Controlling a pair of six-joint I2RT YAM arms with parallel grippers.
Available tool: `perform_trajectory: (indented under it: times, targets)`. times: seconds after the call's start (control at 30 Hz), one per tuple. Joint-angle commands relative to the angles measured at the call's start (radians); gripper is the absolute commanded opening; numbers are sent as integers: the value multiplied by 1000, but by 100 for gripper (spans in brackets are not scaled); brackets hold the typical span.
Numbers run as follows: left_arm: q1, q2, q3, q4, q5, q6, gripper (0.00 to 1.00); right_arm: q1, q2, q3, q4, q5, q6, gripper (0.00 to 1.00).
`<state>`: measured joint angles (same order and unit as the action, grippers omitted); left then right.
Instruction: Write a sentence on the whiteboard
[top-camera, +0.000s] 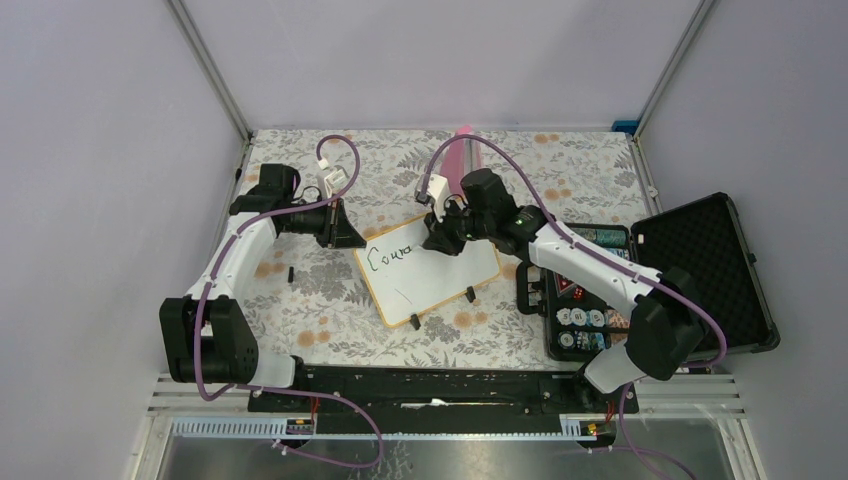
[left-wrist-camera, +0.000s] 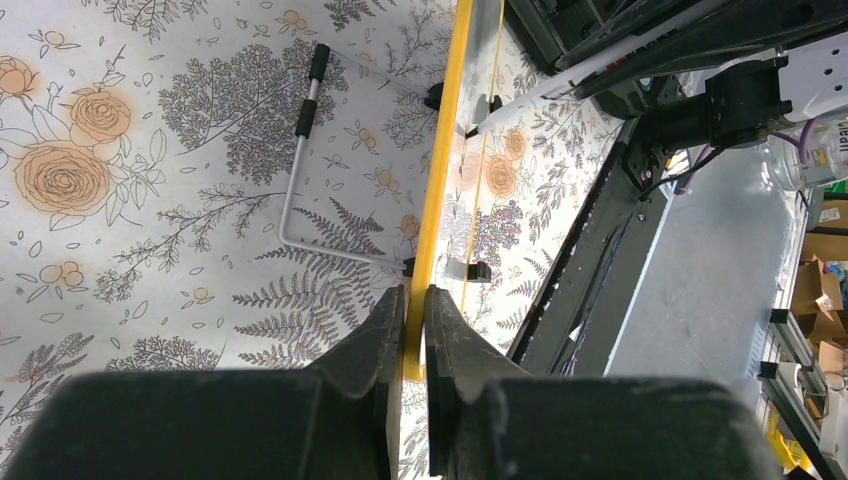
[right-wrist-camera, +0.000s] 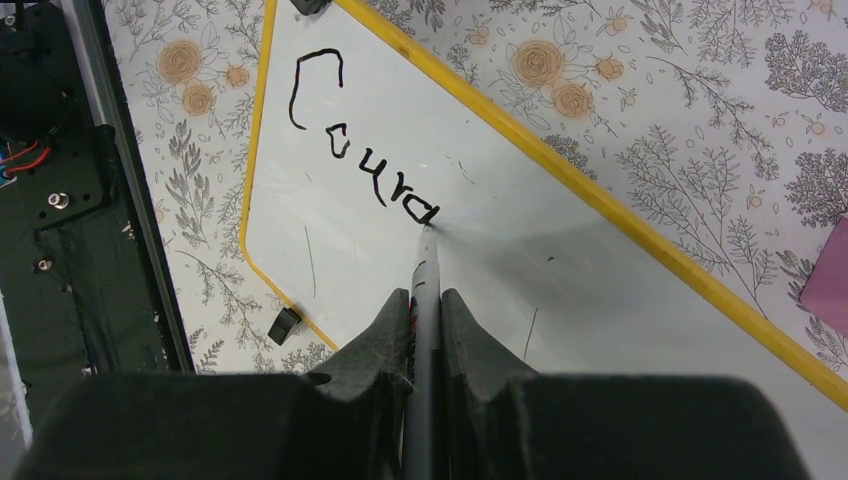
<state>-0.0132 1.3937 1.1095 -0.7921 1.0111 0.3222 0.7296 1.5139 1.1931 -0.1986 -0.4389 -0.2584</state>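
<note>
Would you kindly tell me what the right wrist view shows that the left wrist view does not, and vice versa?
Only the right wrist: the whiteboard's face with the black letters "Coura", and the right gripper shut on the marker. Only the left wrist: the left gripper clamped on the rim, and a bent wire stand. Both: the whiteboard, seemingly the marker, and the floral tablecloth.

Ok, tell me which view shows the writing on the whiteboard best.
Right wrist: the writing is large, reading "Coura", the marker tip at its end. Top external shows it tiny. Left wrist sees only the whiteboard edge-on, no writing.
</note>
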Motion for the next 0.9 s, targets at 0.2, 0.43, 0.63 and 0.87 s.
perform_trajectory:
  times: [0.2, 0.43, 0.63, 0.87]
  targets:
    - [4, -18, -3, 13, -9, 14, 0, -58, -76, 13, -19, -31, -17, 0]
    - [4, -18, -4, 13, -10, 13, 0, -59, -66, 10, -6, -57, -4, 0]
    - [3, -18, -5, 13, -8, 14, 0, -57, -51, -1, 12, -61, 14, 0]
    - [4, -16, -4, 12, -6, 14, 0, -54, -23, 13, 18, -16, 18, 0]
